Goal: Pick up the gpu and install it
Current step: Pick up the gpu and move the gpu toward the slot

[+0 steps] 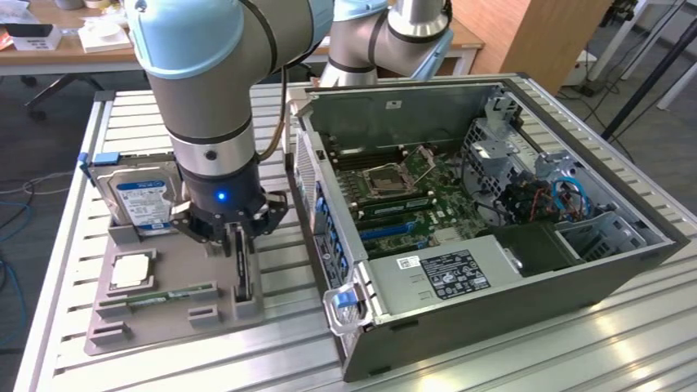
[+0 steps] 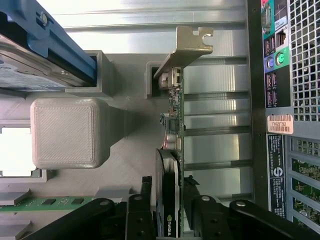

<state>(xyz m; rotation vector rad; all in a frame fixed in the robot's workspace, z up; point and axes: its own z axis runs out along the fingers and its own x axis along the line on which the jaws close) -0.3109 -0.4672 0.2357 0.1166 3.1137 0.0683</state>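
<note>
**A:** Fingers [image 2: 143, 212] first. Are they spread or closed?

**B:** Partly closed, one on each side of the gpu [image 2: 170, 165], closing on it near one end. In the wrist view both dark fingers lie close beside the card, but not yet tight against it.

**A:** And where does the card sit?

**B:** It stands on its long edge in the grey holder tray [image 1: 191, 265] on the counter [image 1: 544, 359]. Its lower edge is in the tray's slotted posts. In the exterior view the gpu [image 1: 241, 273] runs along the tray edge nearest the computer case [image 1: 523, 318], directly under the arm [image 1: 207, 98].

**A:** The metal end?

**B:** The silvery bracket [image 2: 187, 47] is at the end away from the fingers, beside a grey slot post [image 2: 155, 80].

**A:** What else is on the tray?

**B:** A hard drive [image 1: 142, 200] with a blue-white label stands upright at the far end. A green memory stick [image 1: 163, 296] stands on edge near the front. Between them is a square chip [image 1: 129, 269].

**A:** And the case?

**B:** It lies on its side just beside the tray, on the exterior view's right. It is open, with the motherboard [image 1: 403, 196] exposed.
</note>
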